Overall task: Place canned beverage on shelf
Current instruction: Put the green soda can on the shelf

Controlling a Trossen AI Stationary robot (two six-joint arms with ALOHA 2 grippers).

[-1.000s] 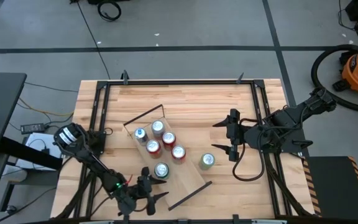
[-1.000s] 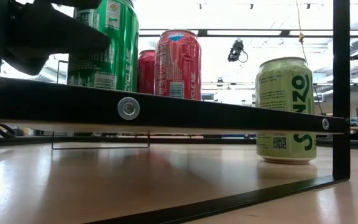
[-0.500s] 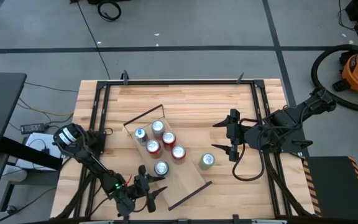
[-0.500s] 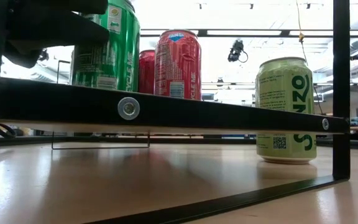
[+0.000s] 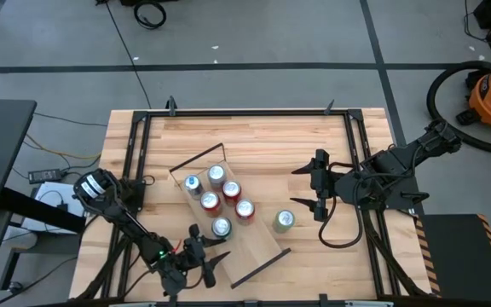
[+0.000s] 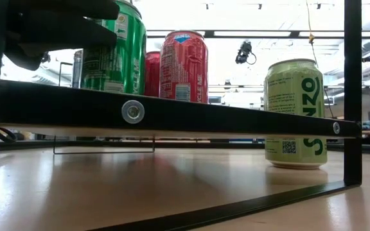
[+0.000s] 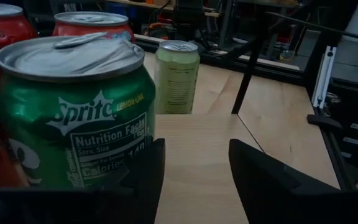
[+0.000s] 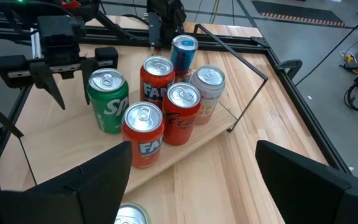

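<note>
The left gripper (image 5: 201,253) is right beside, with partly open jaws, the green Sprite can (image 5: 221,228), standing on the shelf (image 5: 258,247), while the right gripper (image 5: 317,186), open, waits near the pale green can (image 5: 284,221) on the tabletop (image 5: 262,136)

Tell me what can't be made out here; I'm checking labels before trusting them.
- Low view: the shelf front rail hides the bases of the Sprite can and the red cans.
- Left wrist view: a finger of the left gripper hides the Sprite can's base; the picture's edge cuts the red cans.
- Right wrist view: the pale green can is cut by the edge.
- High view: only can tops show, no labels.
</note>
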